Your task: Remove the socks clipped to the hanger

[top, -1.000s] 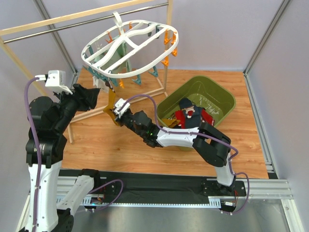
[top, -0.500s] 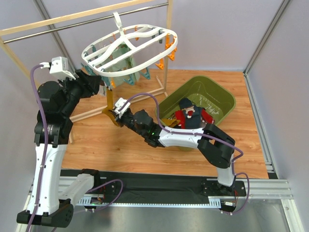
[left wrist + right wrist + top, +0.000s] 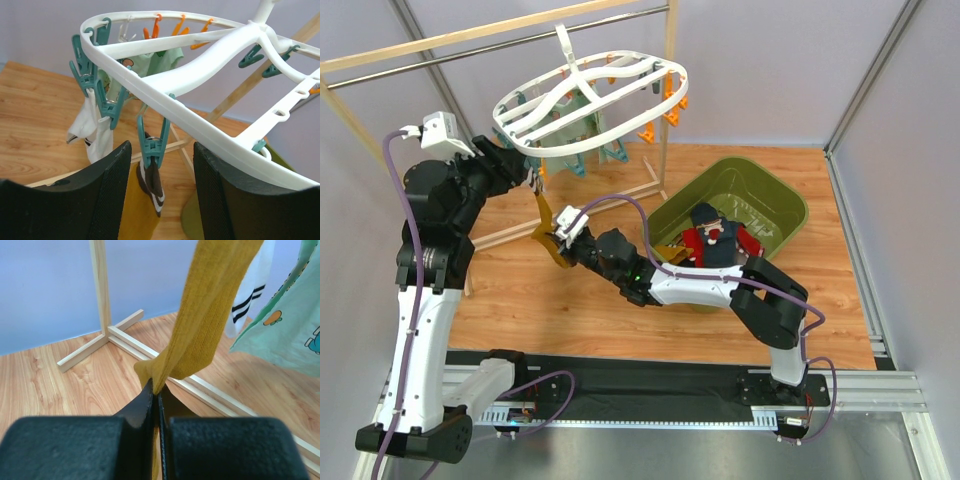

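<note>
Your left pincer (image 3: 161, 167) has swung up to the hanger (image 3: 672, 101) at eleven o'clock, jaws apart and lined up on the teal clip (image 3: 151, 142) above the mustard sock (image 3: 210, 305), whose lower end your right pincer (image 3: 156, 396) keeps clamped, so freeing it looks next.

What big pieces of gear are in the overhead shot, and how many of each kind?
Robot arms: 2
White hanger: 1
Green tub: 1
Wooden rail frame: 1
Total: 5
</note>
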You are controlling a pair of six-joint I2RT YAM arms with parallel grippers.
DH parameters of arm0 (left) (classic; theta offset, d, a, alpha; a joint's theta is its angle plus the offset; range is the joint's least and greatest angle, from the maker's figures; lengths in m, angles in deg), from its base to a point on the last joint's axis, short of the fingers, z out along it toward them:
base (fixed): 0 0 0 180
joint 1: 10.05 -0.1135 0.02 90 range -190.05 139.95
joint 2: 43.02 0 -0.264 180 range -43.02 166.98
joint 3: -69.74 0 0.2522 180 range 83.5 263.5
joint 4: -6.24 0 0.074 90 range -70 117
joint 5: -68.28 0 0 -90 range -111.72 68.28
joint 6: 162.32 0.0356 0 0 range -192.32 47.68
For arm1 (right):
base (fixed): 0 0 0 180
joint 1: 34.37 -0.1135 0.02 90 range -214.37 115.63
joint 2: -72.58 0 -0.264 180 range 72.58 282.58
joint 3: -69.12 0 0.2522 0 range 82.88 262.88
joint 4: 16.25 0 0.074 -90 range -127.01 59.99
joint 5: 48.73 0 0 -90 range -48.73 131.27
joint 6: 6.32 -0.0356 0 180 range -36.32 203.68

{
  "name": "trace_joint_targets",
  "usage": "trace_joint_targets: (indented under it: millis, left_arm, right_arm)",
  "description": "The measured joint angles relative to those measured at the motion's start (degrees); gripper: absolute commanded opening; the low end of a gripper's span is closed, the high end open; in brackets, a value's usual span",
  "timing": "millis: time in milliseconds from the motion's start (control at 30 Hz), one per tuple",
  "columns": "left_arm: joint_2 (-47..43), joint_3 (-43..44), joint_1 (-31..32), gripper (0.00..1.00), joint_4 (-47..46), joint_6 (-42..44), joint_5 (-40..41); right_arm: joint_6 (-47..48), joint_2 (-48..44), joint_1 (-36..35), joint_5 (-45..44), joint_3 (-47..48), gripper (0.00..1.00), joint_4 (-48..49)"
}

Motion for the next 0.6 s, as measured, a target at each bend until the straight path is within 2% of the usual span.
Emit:
trace_joint_targets:
  millis: [600]
  left_arm:
    - [2.14,-1.31,0.00,0.61,-5.38,1.25,-3.39]
  right_arm:
    - [0.00,-1.29,-0.07,0.87,-0.96,0.00,-0.59]
